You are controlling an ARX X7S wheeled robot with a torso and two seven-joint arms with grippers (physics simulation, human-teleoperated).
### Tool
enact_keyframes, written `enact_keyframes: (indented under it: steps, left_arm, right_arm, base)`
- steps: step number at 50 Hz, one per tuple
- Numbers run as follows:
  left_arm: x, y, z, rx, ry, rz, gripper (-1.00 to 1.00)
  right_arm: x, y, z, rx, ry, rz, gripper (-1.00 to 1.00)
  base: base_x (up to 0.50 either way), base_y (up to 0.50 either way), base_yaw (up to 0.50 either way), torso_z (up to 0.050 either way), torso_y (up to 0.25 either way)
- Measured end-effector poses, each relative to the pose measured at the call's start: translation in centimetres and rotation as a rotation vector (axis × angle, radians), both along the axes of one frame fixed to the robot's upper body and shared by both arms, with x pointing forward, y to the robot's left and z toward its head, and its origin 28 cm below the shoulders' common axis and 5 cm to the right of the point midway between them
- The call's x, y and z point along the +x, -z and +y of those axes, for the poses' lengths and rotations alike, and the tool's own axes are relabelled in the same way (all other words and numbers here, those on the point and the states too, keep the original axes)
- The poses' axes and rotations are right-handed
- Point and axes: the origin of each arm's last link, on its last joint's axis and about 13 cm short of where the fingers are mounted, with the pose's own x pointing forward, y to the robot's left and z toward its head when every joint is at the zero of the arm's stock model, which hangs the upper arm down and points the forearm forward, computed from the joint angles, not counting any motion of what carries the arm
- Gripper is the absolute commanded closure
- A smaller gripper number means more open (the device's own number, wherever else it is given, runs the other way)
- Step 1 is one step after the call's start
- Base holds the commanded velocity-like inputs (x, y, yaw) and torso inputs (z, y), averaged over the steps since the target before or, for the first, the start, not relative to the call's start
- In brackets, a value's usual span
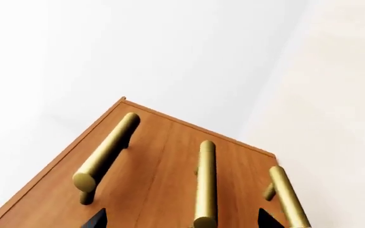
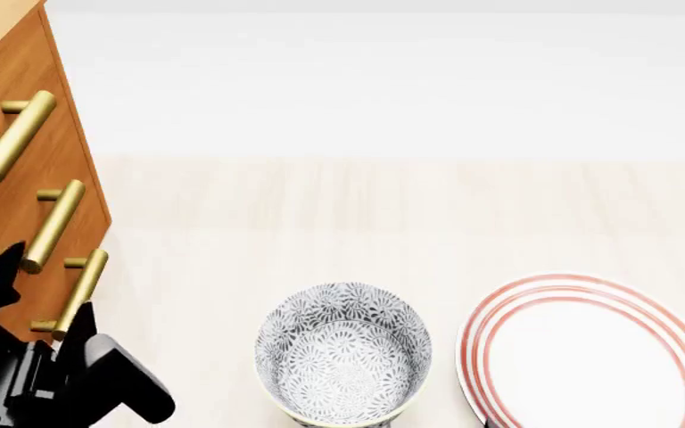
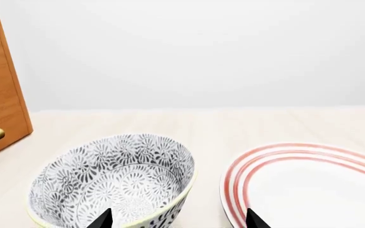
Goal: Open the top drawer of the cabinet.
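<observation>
The cabinet (image 2: 71, 169) stands at the far left of the head view, with three brass bar handles on its orange-brown front. The top drawer (image 2: 60, 134) looks shut; its handle (image 2: 10, 136) is the highest. In the left wrist view that handle (image 1: 106, 152) is the one farthest from the beige floor. My left gripper (image 2: 45, 292) is open low in front of the cabinet, well below the top handle. In its wrist view the gripper (image 1: 182, 219) has the middle handle (image 1: 205, 183) lined up between the fingertips, touching nothing. My right gripper (image 3: 178, 219) is open and empty.
A patterned grey-and-white bowl (image 2: 342, 352) stands on the beige surface right of the cabinet. A white plate with red rings (image 2: 592, 357) lies beside it. The right gripper hovers between them. The lowest handle (image 2: 81, 292) is by the left gripper's fingers.
</observation>
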Motion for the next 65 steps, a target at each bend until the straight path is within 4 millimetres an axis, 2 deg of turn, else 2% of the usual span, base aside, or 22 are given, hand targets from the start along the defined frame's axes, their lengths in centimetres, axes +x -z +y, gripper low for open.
enact_keyframes:
  steps: [46, 65]
  left_arm:
    - [1.5, -6.4, 1.7, 0.165, -0.031, -0.091, -1.00]
    - [3.0, -7.8, 2.2, 0.175, -0.020, -0.067, -1.00]
  right_arm:
    - [-0.2, 0.3, 0.2, 0.004, -0.014, 0.021, -1.00]
    - [-0.3, 0.4, 0.3, 0.008, -0.020, 0.028, -1.00]
  base:
    - [0.00, 0.00, 0.00, 0.000, 0.000]
    - [0.00, 0.00, 0.00, 0.000, 0.000]
